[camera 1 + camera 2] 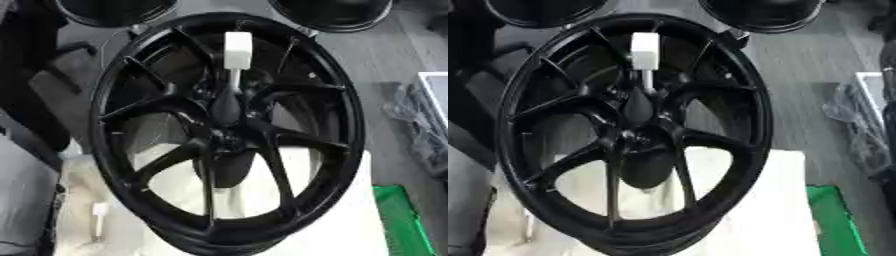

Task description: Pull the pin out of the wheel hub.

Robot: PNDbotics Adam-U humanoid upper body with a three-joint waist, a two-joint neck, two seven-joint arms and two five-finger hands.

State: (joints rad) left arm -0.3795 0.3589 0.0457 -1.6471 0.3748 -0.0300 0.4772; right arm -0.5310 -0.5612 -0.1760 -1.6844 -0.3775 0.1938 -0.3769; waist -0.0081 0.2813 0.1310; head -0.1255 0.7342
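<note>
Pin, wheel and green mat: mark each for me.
pin point(238, 50), left eye view, on its white block head
wheel point(346, 107), left eye view, on its right rim
green mat point(398, 215), left eye view, on its middle

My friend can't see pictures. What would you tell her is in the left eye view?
A big black wheel with curved spokes fills the view, resting on something white, and a white pin with a blocky top sticks up from its hub. Another small white pin shows at the lower left. No robot hand is in view.
</note>
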